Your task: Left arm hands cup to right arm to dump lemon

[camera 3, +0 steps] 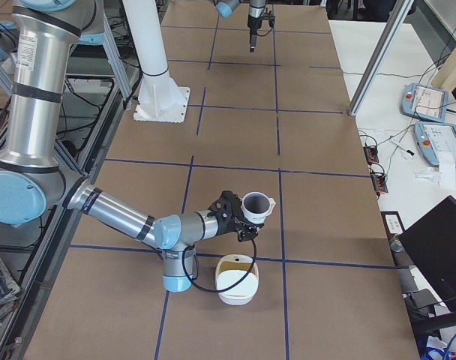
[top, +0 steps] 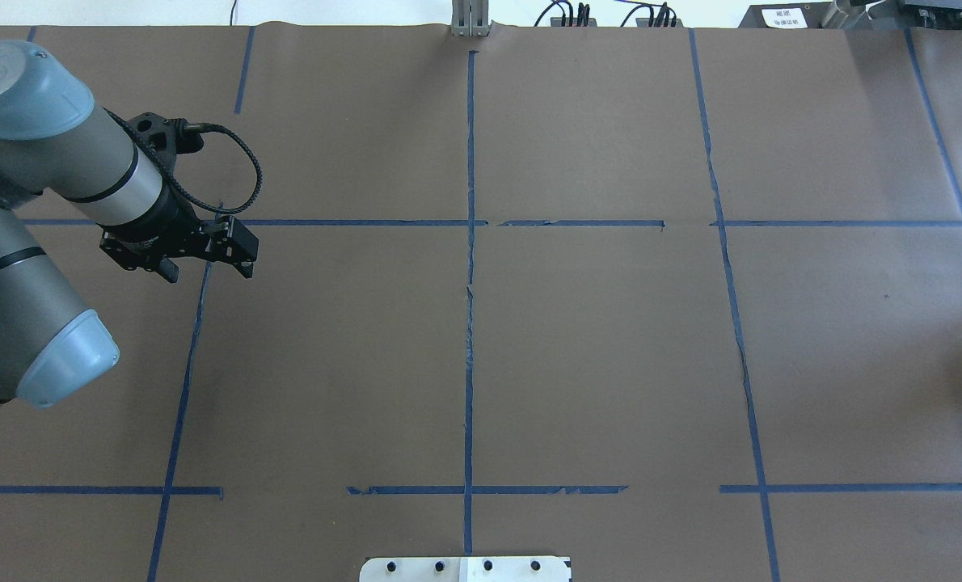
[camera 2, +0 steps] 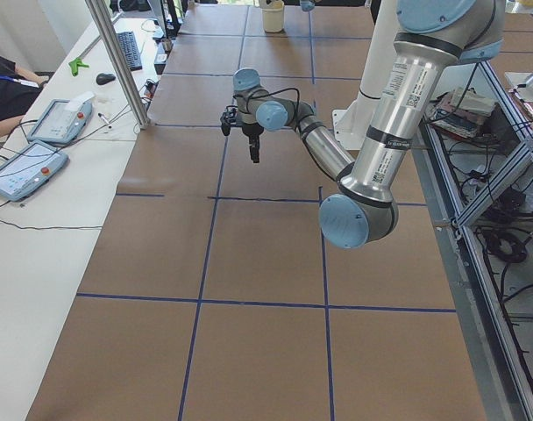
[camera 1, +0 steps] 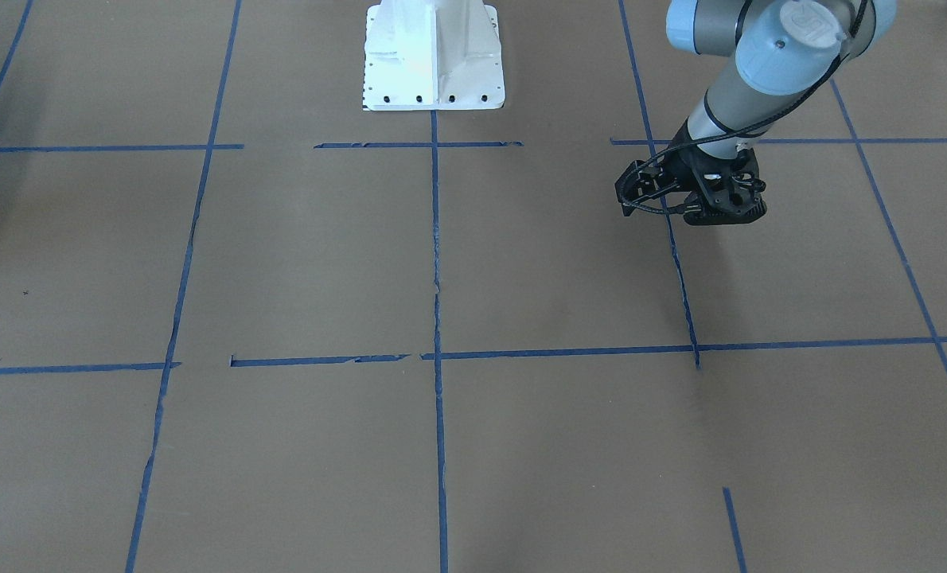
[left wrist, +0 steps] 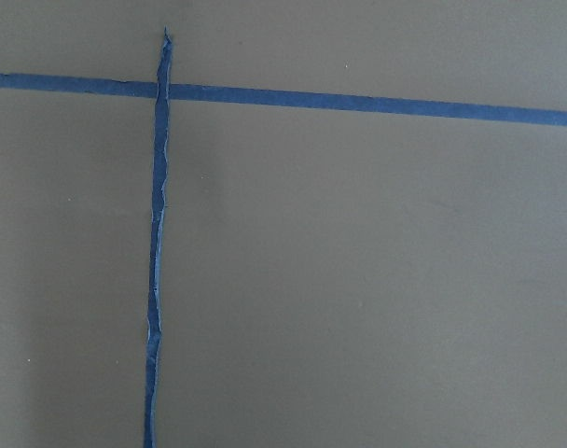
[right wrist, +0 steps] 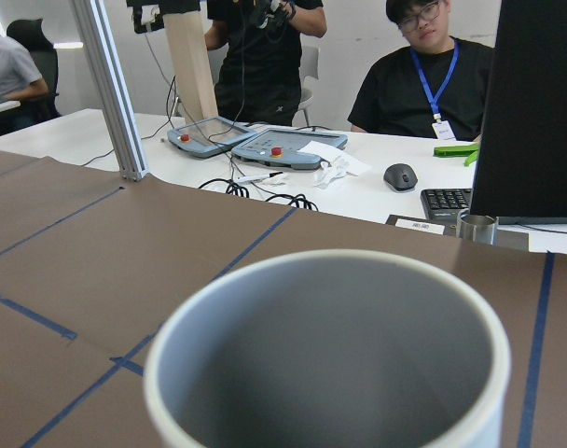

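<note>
My left arm's cage-like black gripper (top: 208,273) hangs open and empty well above the brown table at its left side. It also shows in the front-facing view (camera 1: 684,205). The left wrist view shows only bare paper and blue tape. The white cup (camera 3: 257,204) is held upright off the table at my right arm's gripper (camera 3: 234,219), which is shut on it. The cup's grey inside (right wrist: 339,364) fills the lower middle of the right wrist view, with no lemon showing in it. A dull yellowish patch (camera 3: 232,264) lies in a white bowl below; I cannot tell whether it is the lemon.
The white bowl (camera 3: 236,289) stands on the table just below and in front of the cup. The white robot pedestal (camera 1: 434,60) is at the table's robot side. Operators, teach pendants (camera 3: 436,142) and a metal post (camera 3: 374,67) line the far edge.
</note>
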You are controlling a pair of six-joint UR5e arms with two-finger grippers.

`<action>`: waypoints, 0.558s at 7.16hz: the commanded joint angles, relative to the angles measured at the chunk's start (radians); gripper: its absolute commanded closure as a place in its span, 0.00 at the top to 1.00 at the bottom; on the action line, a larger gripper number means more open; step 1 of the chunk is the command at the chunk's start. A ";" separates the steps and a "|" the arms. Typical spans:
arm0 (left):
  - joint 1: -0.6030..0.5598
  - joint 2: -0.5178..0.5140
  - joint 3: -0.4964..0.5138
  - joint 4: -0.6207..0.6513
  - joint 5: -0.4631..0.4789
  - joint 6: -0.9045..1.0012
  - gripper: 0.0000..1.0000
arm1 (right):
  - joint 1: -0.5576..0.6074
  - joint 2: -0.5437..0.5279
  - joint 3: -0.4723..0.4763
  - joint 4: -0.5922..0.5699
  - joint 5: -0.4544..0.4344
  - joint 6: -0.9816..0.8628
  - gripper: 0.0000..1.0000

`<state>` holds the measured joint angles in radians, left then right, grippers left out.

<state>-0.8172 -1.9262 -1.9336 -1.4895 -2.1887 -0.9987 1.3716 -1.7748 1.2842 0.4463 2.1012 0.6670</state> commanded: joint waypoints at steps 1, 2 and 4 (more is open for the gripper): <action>0.003 0.000 -0.001 0.002 0.007 0.002 1.00 | 0.017 0.059 0.117 -0.217 0.103 -0.107 0.06; 0.003 0.000 -0.001 0.002 0.009 0.005 1.00 | 0.015 0.134 0.128 -0.323 0.102 -0.112 0.09; 0.006 -0.010 -0.011 -0.005 0.009 0.005 1.00 | -0.063 0.260 0.132 -0.437 0.079 -0.110 0.13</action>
<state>-0.8134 -1.9304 -1.9390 -1.4921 -2.1791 -0.9944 1.3475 -1.5913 1.4098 0.0889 2.1914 0.5590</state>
